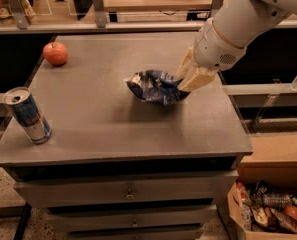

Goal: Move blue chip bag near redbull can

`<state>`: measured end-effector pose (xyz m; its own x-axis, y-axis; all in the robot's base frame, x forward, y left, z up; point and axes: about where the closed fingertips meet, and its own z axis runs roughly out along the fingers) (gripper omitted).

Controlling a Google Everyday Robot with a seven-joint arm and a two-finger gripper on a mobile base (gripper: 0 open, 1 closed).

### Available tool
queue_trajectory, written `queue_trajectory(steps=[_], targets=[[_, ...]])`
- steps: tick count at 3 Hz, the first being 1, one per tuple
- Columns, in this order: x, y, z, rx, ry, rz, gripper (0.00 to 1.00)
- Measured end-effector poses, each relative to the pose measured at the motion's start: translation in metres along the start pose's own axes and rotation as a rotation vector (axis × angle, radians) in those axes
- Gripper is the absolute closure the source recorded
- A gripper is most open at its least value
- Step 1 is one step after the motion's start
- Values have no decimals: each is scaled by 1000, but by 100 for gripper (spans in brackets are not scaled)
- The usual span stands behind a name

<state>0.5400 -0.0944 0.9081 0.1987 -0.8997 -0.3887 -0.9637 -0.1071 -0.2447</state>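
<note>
One bag; one can; one apple; one hand at the bag.

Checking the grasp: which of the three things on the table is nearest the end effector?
The dark blue chip bag; the end effector grips its right edge. The apple and can sit far left, untouched.

Dim light, soft shadow beneath pincer at blue chip bag

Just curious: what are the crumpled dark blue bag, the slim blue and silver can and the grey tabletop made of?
The crumpled navy chip bag, its right edge in the robot's gripper: probably thin foil or plastic film, creased and glinting. The slim blue and silver Red Bull can: metal, by its shiny silver top. The grey tabletop: smooth and matt; material unclear.
</note>
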Motion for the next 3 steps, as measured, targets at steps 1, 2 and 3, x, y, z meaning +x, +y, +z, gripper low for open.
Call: queue_trajectory(steps=[1,2,3], targets=[[-31,-5,-2,-10,-33,-22,100],[-58,-8,-10,-16,-65,-37,100],[-80,-7,-13,-26,-90,-55,100]])
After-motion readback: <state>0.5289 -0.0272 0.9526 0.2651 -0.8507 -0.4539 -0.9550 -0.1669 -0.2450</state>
